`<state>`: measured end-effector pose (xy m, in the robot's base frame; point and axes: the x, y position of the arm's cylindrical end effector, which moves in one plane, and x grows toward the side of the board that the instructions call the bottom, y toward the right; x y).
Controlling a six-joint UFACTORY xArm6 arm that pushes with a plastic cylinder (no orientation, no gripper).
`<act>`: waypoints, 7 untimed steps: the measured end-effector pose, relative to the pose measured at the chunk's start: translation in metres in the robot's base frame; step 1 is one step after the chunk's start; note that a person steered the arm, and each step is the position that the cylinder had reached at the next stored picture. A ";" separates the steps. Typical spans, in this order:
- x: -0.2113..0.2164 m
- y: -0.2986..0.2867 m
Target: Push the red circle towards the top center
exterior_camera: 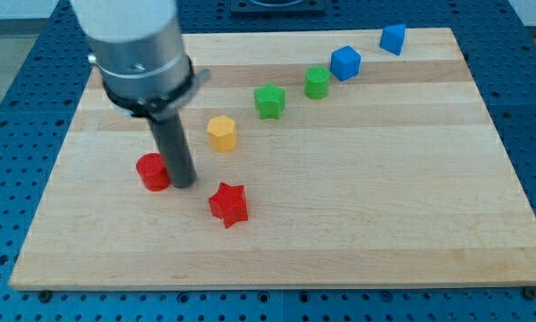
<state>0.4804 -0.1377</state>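
The red circle lies on the wooden board at the view's left, below the middle. My tip rests on the board right against the red circle's right side. The rod rises from it to the arm's grey body at the view's top left. A red star lies just to the lower right of my tip.
A yellow hexagon sits above and right of my tip. A green star, a green cylinder-like block, a blue block and a second blue block run in a diagonal line toward the view's top right.
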 end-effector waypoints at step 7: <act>-0.080 -0.066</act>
<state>0.4001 -0.2040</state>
